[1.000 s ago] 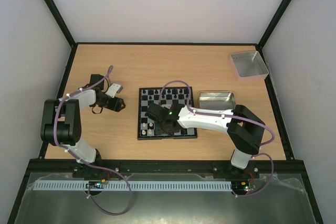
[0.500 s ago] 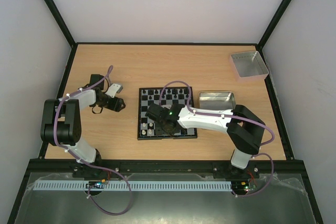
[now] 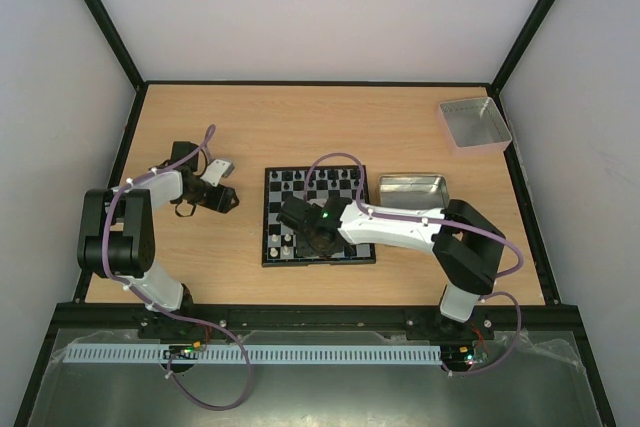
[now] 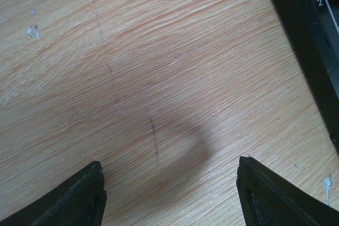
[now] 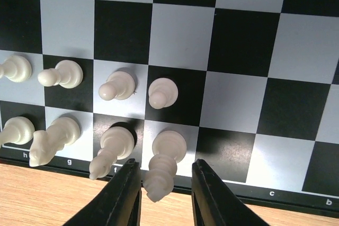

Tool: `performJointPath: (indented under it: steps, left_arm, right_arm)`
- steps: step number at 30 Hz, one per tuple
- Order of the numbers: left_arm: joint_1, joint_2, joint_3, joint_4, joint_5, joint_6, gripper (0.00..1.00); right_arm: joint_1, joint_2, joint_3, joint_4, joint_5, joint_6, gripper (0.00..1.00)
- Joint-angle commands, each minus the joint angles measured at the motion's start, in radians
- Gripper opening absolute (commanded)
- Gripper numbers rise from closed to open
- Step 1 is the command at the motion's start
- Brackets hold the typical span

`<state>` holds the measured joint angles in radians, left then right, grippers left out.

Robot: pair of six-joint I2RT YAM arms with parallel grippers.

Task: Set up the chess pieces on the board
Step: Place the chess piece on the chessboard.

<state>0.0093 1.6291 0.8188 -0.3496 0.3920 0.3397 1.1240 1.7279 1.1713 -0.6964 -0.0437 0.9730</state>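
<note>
Eight white pieces (image 5: 117, 86) stand below the right wrist camera in two rows along the near edge of the board (image 5: 241, 41), four pawns in front and four taller ones behind. The right claw (image 5: 166, 165) straddles the tall white piece (image 5: 168, 144) at the inner end of the back row. Its fingers (image 5: 124, 199) are narrowly parted, with a sliver of gap on one side, so it grips nothing. Black pieces (image 3: 312, 180) line the far side of the board. The left claw (image 4: 169, 183) hangs low over the wooden table (image 4: 132, 67), just left of the board, its jaws spread wide and holding nothing.
</note>
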Motion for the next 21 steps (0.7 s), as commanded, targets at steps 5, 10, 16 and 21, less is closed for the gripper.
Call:
performJointPath:
  steps: [5,10,16,21]
  left_arm:
    - [-0.01,0.046,-0.018,-0.056,-0.014,-0.004,0.69]
    - [-0.011,0.048,-0.018,-0.058,-0.013,-0.002,0.69]
    - [-0.011,0.048,-0.017,-0.058,-0.013,-0.002,0.69]
    - [-0.011,0.051,-0.015,-0.059,-0.013,-0.002,0.69]
  right_arm:
    - [-0.047,-0.08,0.097,-0.115,0.077,-0.034,0.31]
    - [-0.117,-0.133,0.115,-0.15,0.108,-0.065,0.32]
    - [-0.291,-0.139,0.031,-0.141,0.142,-0.139,0.31]
    - [-0.36,-0.106,0.012,-0.098,0.126,-0.189,0.3]
